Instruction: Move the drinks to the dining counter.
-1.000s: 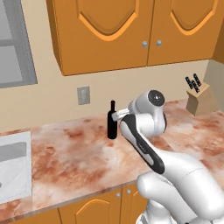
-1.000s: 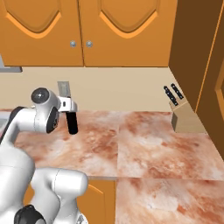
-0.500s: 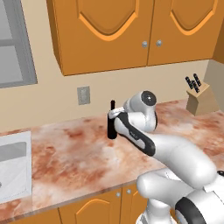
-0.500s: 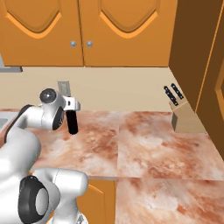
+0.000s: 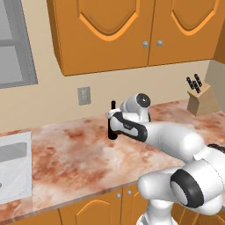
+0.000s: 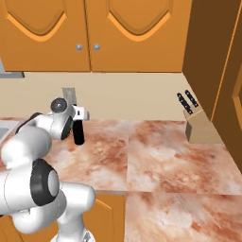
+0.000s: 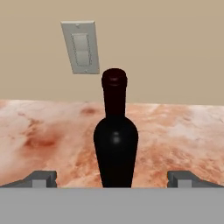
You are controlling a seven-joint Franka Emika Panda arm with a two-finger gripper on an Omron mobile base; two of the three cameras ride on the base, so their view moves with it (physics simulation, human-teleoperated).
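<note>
Right now the claw [image 7: 113, 178] stands wide open, gripping nothing, its fingertips [image 7: 42, 178] spread to either side of the black bottle [image 7: 115, 140]. That bottle stands upright on the marble counter [image 5: 79, 162] near the back wall, below a light switch plate [image 7: 81, 47].

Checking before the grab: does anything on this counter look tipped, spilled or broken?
Nothing stands out. The slim black bottle stands upright on the reddish marble counter, no spill around it. The open gripper has a finger on each side of the bottle, not touching. The wooden knife block sits upright by the wall.
</note>
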